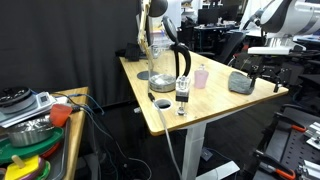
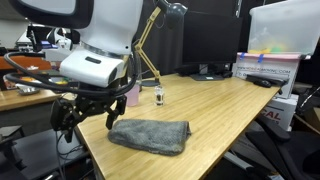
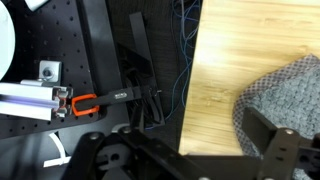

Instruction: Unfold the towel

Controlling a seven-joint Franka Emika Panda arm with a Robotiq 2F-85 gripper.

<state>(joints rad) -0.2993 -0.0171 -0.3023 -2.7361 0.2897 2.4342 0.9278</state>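
The towel (image 1: pixel 240 83) is a grey-green cloth lying flat and slightly rumpled near the table's edge; it also shows in the other exterior view (image 2: pixel 150 133) and at the right of the wrist view (image 3: pixel 288 92). My gripper (image 2: pixel 88 118) hangs open and empty just above the table edge, beside one end of the towel. In the wrist view the gripper (image 3: pixel 200 135) straddles bare wood at the table edge, with one finger over the towel's near edge. It also shows in an exterior view (image 1: pixel 264 70).
On the wooden table (image 1: pixel 200 110) stand a glass kettle with a black handle, a pink cup (image 1: pixel 201 76) and a small bottle (image 1: pixel 182 95). A plastic box (image 2: pixel 268 65) sits at the far corner. Cables and racks lie below the edge.
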